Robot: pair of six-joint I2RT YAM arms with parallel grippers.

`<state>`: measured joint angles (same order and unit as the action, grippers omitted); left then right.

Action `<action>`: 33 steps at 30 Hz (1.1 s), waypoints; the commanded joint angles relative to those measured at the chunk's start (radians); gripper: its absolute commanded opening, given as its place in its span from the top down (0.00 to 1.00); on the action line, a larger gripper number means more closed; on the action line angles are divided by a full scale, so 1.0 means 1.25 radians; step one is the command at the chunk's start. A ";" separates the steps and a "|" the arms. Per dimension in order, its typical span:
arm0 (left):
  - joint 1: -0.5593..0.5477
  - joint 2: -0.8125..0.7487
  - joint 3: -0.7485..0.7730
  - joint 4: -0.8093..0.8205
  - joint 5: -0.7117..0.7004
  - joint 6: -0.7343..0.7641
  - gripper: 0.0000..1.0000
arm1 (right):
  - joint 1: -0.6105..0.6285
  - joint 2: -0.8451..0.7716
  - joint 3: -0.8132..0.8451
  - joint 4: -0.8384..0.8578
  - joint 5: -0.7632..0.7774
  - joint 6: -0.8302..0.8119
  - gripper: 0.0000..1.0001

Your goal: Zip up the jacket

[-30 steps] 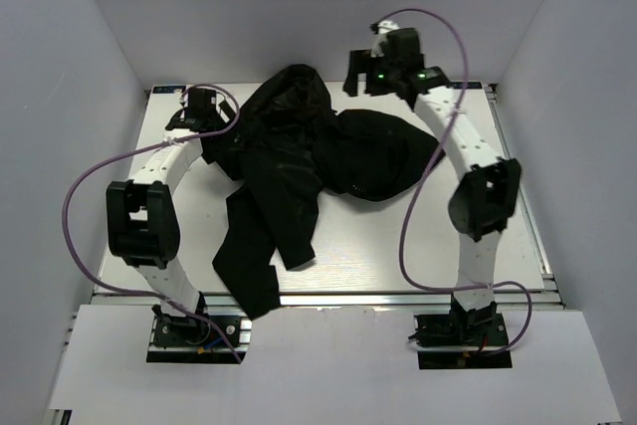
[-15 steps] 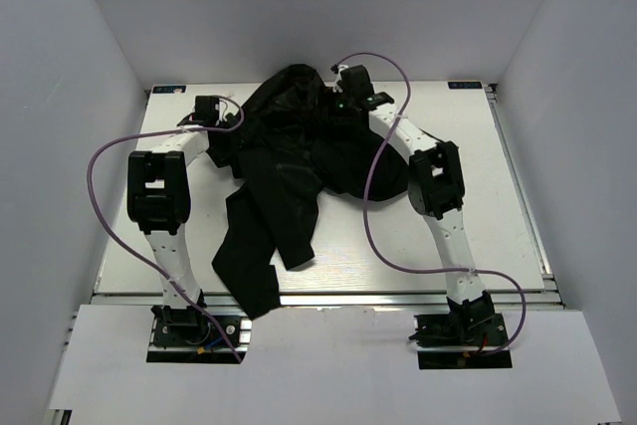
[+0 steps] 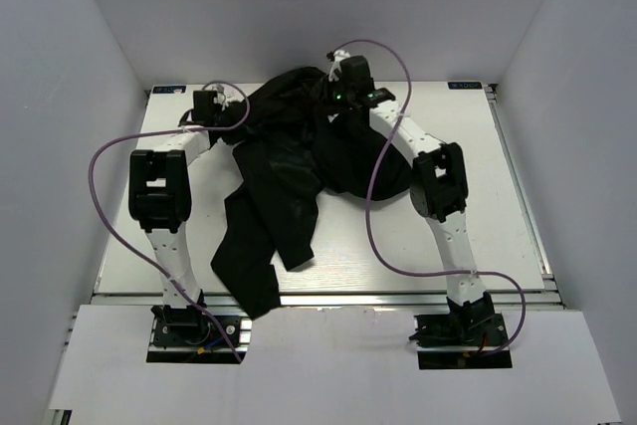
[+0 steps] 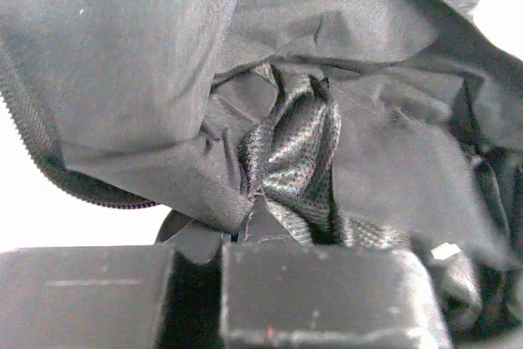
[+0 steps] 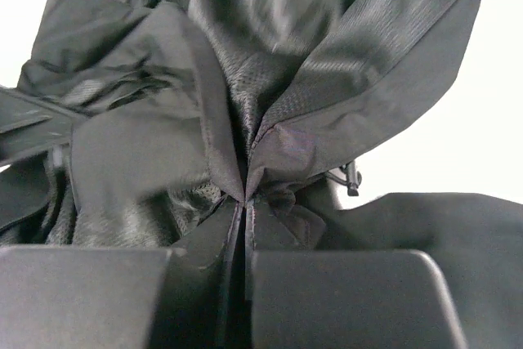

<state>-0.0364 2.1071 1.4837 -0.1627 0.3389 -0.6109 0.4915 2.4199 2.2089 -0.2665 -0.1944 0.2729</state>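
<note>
The black jacket [image 3: 289,176] lies crumpled across the middle of the table, with one long part trailing toward the near edge. My left gripper [image 3: 225,112] sits at the jacket's far left edge. In the left wrist view the left gripper [image 4: 239,220] is shut on a pinch of thin black fabric [image 4: 122,38], with mesh lining [image 4: 294,153] just beyond and a row of zipper teeth [image 4: 33,149] at the left. My right gripper [image 3: 335,105] is on the jacket's far upper part. In the right wrist view the right gripper [image 5: 245,206] is shut on a fold of fabric [image 5: 392,71].
The white table [image 3: 498,206] has grey walls on three sides. Purple cables [image 3: 383,196] loop from both arms over the table. A long part of the jacket [image 3: 249,291] reaches over the near edge. A small cord toggle [image 5: 351,179] hangs by the right fingers.
The right arm moved a short way left and down onto the jacket's upper part. The left gripper edged into the jacket's left edge. Both grippers went from open to shut on fabric.
</note>
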 commanded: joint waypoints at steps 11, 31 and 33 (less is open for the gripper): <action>-0.157 -0.459 0.120 0.151 0.025 0.182 1.00 | -0.059 -0.659 -0.312 0.205 0.253 -0.235 1.00; -0.279 -0.768 0.272 0.194 -0.021 0.124 1.00 | 0.052 -0.937 -0.076 0.133 0.379 -0.347 1.00; -0.279 -0.760 0.262 0.191 -0.049 0.132 1.00 | 0.052 -0.902 -0.043 0.163 0.423 -0.350 1.00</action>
<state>-0.3943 1.1591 1.7874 0.0536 0.3626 -0.4427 0.5720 1.2415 2.0869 -0.1383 0.1680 -0.1318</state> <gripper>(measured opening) 0.069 0.014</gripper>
